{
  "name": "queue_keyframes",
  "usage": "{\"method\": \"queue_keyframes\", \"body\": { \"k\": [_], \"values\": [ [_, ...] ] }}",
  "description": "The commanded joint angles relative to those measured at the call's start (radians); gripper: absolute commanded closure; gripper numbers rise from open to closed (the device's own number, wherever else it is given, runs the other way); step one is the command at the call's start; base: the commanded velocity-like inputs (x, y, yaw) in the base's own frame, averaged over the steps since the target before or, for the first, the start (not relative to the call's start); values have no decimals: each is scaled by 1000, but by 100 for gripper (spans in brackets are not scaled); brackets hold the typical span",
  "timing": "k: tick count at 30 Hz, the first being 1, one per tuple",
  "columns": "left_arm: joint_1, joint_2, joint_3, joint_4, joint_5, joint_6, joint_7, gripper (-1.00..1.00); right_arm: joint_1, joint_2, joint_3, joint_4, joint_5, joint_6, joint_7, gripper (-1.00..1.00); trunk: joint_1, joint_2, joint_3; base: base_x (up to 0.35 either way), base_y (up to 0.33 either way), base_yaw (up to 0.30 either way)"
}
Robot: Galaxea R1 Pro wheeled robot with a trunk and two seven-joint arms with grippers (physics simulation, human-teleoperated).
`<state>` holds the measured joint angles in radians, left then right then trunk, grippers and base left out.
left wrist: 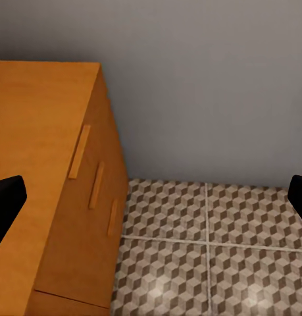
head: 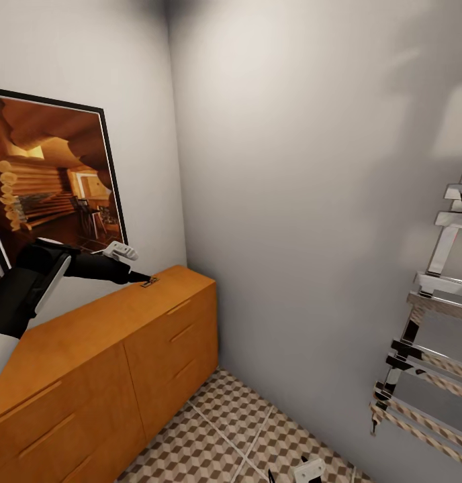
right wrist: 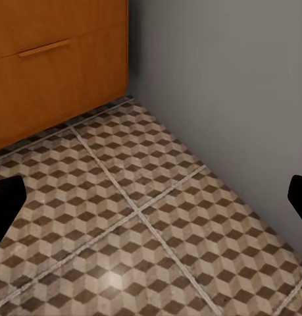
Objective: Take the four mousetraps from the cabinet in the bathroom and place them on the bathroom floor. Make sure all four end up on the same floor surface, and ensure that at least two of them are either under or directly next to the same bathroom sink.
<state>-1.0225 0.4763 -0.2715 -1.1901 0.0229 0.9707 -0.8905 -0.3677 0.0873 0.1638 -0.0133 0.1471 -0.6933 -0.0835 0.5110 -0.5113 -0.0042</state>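
The orange-wood cabinet (head: 110, 349) stands along the left wall, its drawer fronts facing the tiled bathroom floor (head: 244, 429). One small tan mousetrap (head: 150, 282) with dark metal lies on the cabinet top near its far end. My left gripper (head: 142, 276) reaches over the top, its tip just beside that mousetrap. In the left wrist view its black fingers (left wrist: 6, 197) sit wide apart, open and empty, over the cabinet's end (left wrist: 91, 178) and the floor (left wrist: 210, 263). My right gripper (head: 295, 475) hangs low over the floor (right wrist: 137, 217), open and empty. The sink is out of view.
A framed picture of a log interior (head: 50, 181) hangs above the cabinet. A chrome ladder-style towel rail (head: 426, 335) juts out from the right wall. Grey walls meet in a corner (head: 177, 168) just past the cabinet's far end.
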Motion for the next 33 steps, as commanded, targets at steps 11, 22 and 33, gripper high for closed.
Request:
{"method": "queue_keyframes", "body": {
  "k": [11, 22, 33],
  "values": [
    [-1, -1, -2, 0, 3, 6, 1, -100, 0, 0, 2, 1, 9, -1, -12, -100, 0, -1, 0, 0, 0, 0],
    [-1, -1, -4, 0, 3, 6, 1, -100, 0, 0, 2, 1, 9, -1, -12, -100, 0, -1, 0, 59, 42, 0],
    [-1, -1, -23, 0, 3, 6, 1, -100, 0, 0, 2, 1, 9, -1, -12, -100, 0, -1, 0, 166, 41, 0]
  ]
}}
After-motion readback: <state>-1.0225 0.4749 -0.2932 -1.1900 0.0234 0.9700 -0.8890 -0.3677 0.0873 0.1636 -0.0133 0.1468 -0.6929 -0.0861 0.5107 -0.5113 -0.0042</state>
